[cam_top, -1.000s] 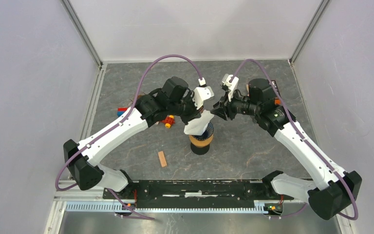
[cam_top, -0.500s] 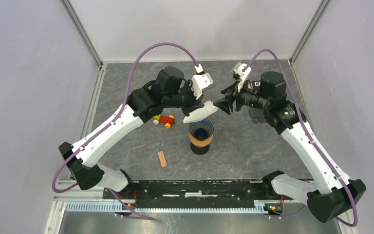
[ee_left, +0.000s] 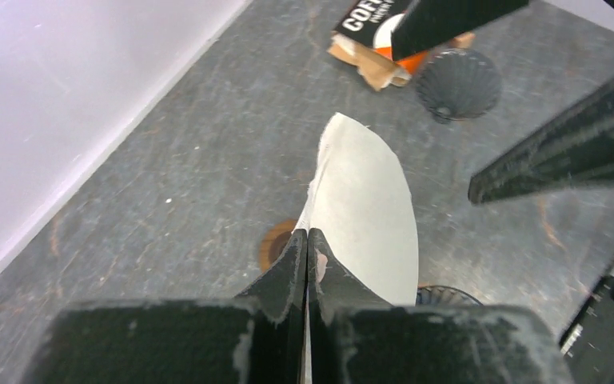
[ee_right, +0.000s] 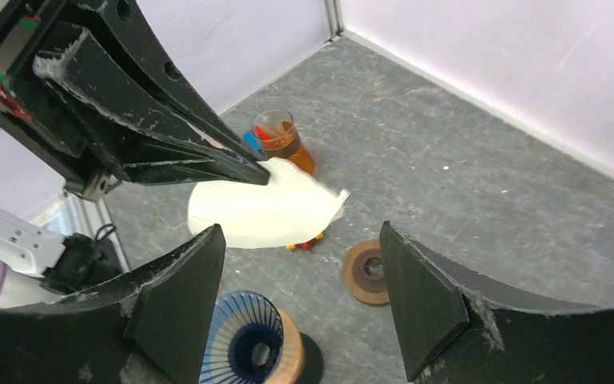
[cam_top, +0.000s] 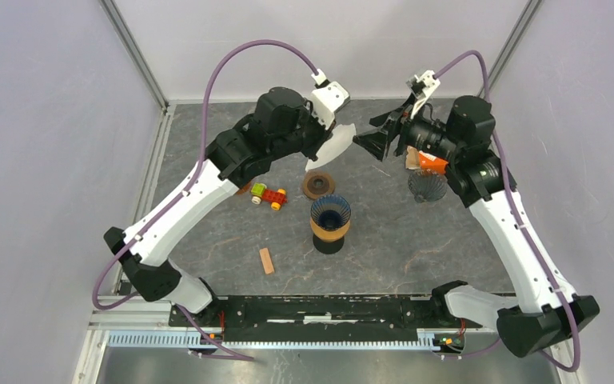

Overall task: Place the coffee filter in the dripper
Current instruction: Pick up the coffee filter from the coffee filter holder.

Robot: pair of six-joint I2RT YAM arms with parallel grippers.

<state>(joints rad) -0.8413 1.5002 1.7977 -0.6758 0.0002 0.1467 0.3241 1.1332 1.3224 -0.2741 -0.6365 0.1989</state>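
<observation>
The left pincer (ee_left: 305,244) is pressed tight on one edge of the white coffee filter (ee_left: 364,216), which sticks out flat past the fingertips and hangs in the air, touching nothing else. The right pincer (cam_top: 369,142) faces it from just beside the filter's free end, its jaws spread wide and holding nothing. The dripper (cam_top: 330,218), a blue ribbed cone on a tan base, stands on the grey surface (cam_top: 392,240) below both pincers and nearer the arm bases, well apart from the filter. A brown disc (cam_top: 319,185) lies on the surface between the left pincer and the dripper; in the left wrist view the filter covers most of it, and only a sliver of the dripper's rim shows there. Under the right pincer sits a black ribbed cone (cam_top: 428,186) beside a coffee box (ee_left: 368,32) whose lettering is cut off. A toy car (cam_top: 268,196) lies below the left pincer. Half a second ago the filter hovered just over the dripper's mouth; now both arms are higher and farther back, the filter has gone away from the dripper, and the disc shows from above.
</observation>
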